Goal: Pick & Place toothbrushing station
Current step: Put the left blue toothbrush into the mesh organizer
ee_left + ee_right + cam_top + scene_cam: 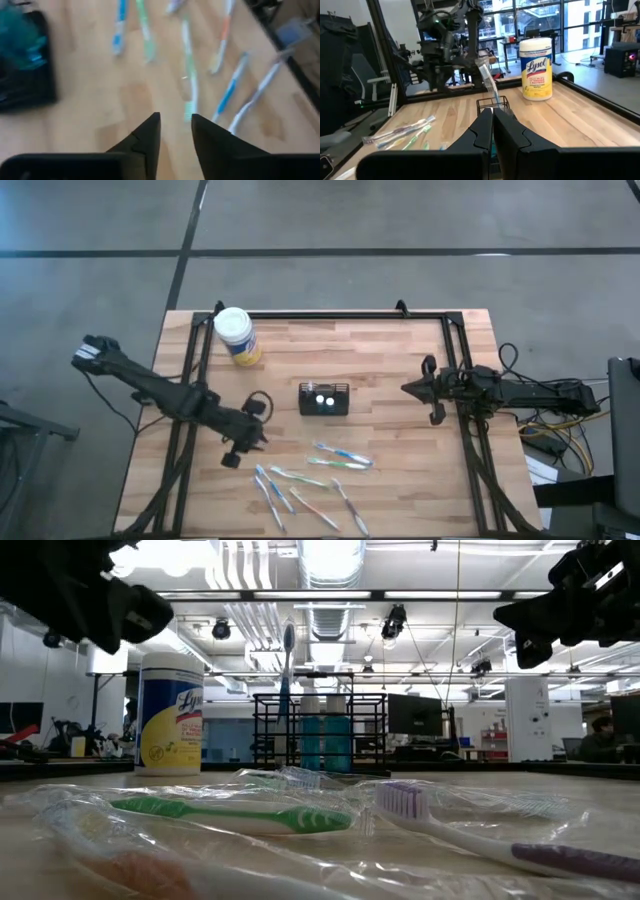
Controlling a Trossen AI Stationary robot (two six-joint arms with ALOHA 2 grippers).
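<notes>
- Wooden table [400,370] carries everything, with grey floor around it.
- Left gripper [243,442] hovers beside the loose toothbrushes [315,482], its fingers a little apart and holding nothing.
- Yellow jar [237,336] stands at the far left corner.
- Black mesh caddy [324,399] sits mid-table, one toothbrush [288,670] upright inside.
- Right gripper [420,389] waits at the right, fingers closed, empty.

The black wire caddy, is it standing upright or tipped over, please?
Upright: the caddy stands level on the table in the low view, one toothbrush rising vertically from it.
</notes>
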